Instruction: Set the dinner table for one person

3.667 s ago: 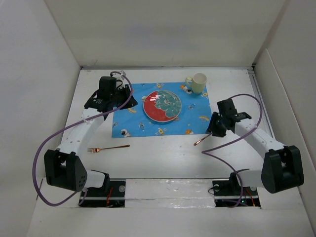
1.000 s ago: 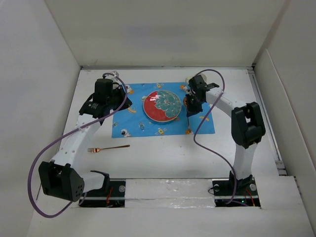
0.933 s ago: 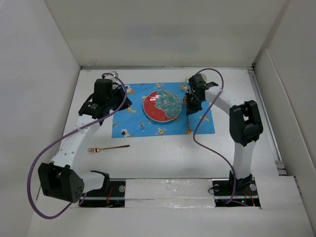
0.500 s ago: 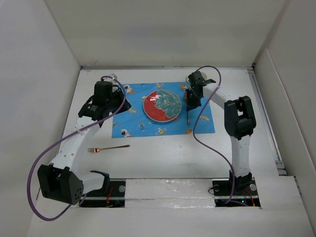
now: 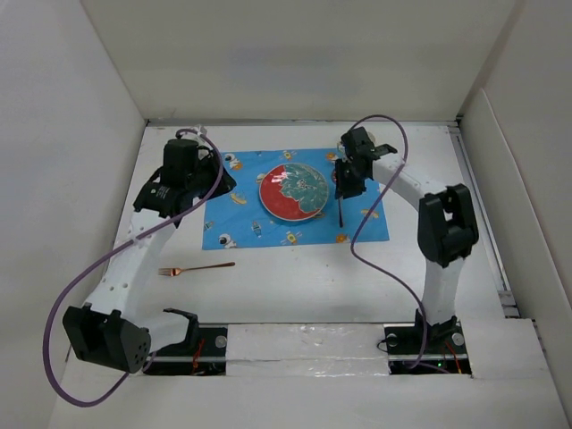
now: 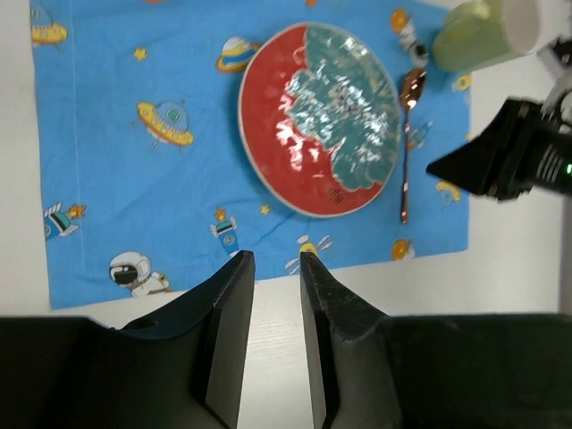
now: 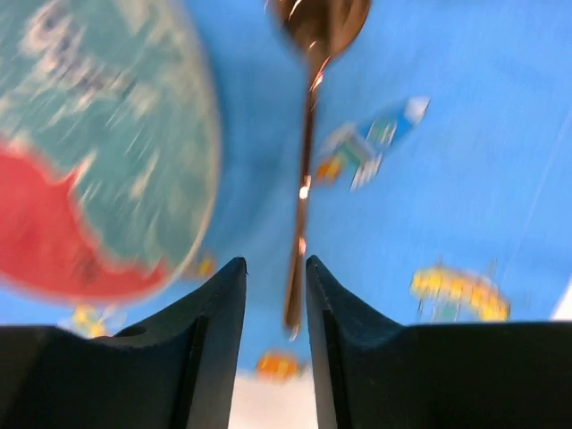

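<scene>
A copper spoon (image 5: 340, 211) lies flat on the blue space-print placemat (image 5: 241, 219), just right of the red and teal plate (image 5: 294, 190). My right gripper (image 5: 342, 186) hovers over the spoon's handle, open a little; in the right wrist view the handle (image 7: 307, 152) lies on the mat below the gap between the jaws (image 7: 275, 264), not pinched. My left gripper (image 5: 190, 183) hangs over the mat's left edge, open a little and empty (image 6: 274, 259). A copper fork (image 5: 198, 268) lies on the white dinner table (image 5: 295, 286) at the front left.
A pale green mug (image 6: 478, 37) stands at the mat's far right corner, mostly hidden by the right arm in the top view. White walls enclose the table on three sides. Purple cables loop off both arms.
My right arm carried the spoon from the table's right side onto the mat beside the plate and let it go. My left gripper drifted slightly left and back.
</scene>
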